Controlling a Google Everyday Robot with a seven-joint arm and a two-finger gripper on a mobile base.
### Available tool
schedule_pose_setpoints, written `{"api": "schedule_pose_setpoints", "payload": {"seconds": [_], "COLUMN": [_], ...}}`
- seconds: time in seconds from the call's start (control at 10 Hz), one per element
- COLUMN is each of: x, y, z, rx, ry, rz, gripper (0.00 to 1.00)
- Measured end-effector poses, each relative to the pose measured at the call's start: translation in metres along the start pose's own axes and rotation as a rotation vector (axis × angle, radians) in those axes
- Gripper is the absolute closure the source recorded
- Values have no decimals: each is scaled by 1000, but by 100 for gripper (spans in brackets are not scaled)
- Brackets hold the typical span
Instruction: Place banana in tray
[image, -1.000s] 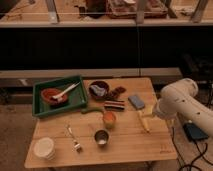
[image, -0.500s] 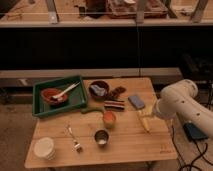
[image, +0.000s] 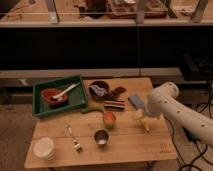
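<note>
The banana (image: 142, 120) is pale yellow and lies on the wooden table's right side, just below the blue sponge (image: 135, 101). The green tray (image: 41, 109) sits at the table's back left, with a red bowl (image: 52, 95) and a white spoon (image: 66, 90) inside it. My gripper (image: 144, 115) is at the end of the white arm (image: 162, 100), which reaches in from the right. It is still above the banana, not yet down at it. The arm's bulk hides part of the gripper.
A dark round bowl (image: 98, 89) stands right of the tray, and a slim green vegetable (image: 92, 110) lies below it. An orange cup (image: 109, 118), a metal cup (image: 101, 137), a fork (image: 74, 138), a white container (image: 44, 148) and a dark striped bar (image: 115, 104) share the table.
</note>
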Motion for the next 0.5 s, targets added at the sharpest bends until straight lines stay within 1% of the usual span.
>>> {"api": "schedule_pose_setpoints", "payload": {"seconds": [0.1,0.3,0.4,0.5], "x": [1,-2,-1,-1], "y": [-4,-8,-11,-11], "z": [13,33,40,50], "rx": [-19,-58,-60,-58], "ry": [-11,-29,-31,-33], "rz": [-36,-85,-96,-96], "gripper": [21,21,26,36]}}
